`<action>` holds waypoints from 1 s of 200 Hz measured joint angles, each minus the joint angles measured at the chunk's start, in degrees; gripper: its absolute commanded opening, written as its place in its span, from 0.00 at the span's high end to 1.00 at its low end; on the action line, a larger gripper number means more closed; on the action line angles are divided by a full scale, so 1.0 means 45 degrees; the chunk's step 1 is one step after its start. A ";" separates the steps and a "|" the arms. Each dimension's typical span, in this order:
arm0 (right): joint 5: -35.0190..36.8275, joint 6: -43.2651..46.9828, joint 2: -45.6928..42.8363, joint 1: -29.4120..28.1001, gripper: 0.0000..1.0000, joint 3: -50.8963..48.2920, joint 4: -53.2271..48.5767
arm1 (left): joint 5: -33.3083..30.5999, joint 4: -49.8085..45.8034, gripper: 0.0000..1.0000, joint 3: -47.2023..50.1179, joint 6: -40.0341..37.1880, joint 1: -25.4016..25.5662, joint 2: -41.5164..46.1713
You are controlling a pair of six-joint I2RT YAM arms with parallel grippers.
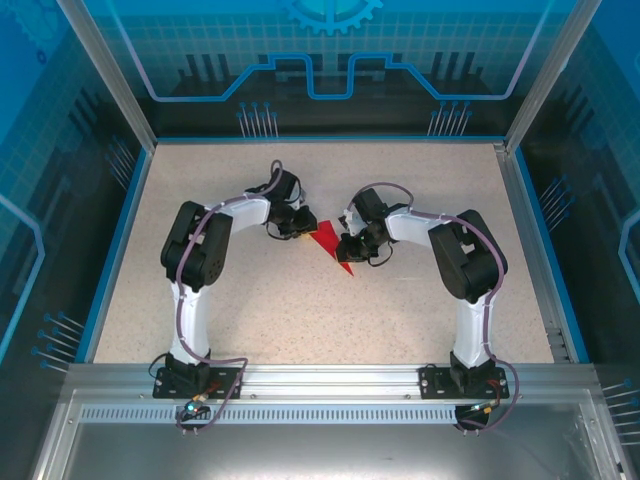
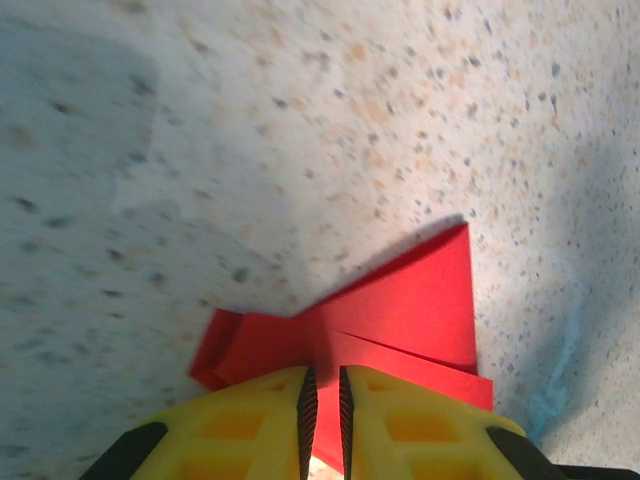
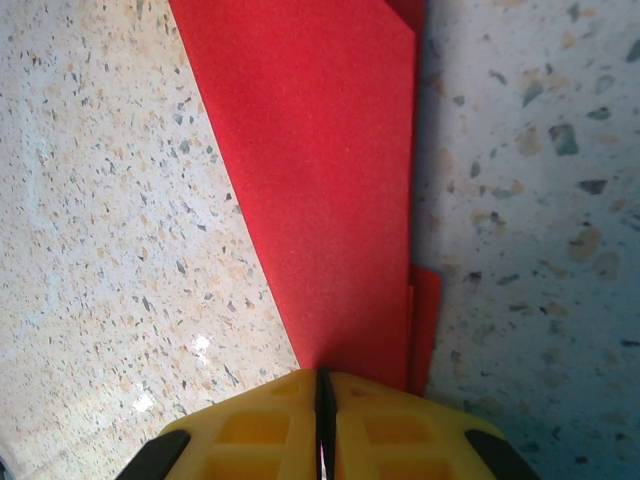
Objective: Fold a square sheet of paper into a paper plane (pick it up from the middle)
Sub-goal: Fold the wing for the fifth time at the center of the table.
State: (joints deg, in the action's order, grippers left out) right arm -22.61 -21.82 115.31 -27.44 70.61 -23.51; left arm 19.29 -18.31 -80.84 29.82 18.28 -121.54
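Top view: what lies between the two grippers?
Only the folded red paper lies there, bridging the gap in the top view. The wrist views show the left gripper still part open at one end of it and the right gripper pinching the other.

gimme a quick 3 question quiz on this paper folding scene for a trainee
1. True or false: the left gripper is shut on the red paper plane.
2. What does the right gripper pinch? A a yellow cup; B the red paper plane; C nothing.
3. Fill in: the number of grippers holding the plane is ___.
Key: 1 false; 2 B; 3 one.
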 measured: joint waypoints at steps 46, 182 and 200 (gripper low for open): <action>-0.0029 0.0000 0.0019 0.0005 0.89 0.0010 0.0000 | -0.0194 0.0000 0.81 -0.0029 0.0005 -0.0413 -0.0010; -0.0078 0.0000 0.0049 0.0024 0.89 0.0063 -0.0083 | -0.0486 0.0335 0.79 0.0029 0.0010 -0.0835 0.0379; -0.0078 0.0000 0.0053 0.0024 0.90 0.0063 -0.0083 | -0.0622 0.0622 0.78 0.0335 0.0015 -0.0772 0.1117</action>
State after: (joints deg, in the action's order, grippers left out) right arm -22.96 -21.82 115.55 -27.33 70.89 -23.88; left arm 16.49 -15.51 -79.33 29.89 14.81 -116.51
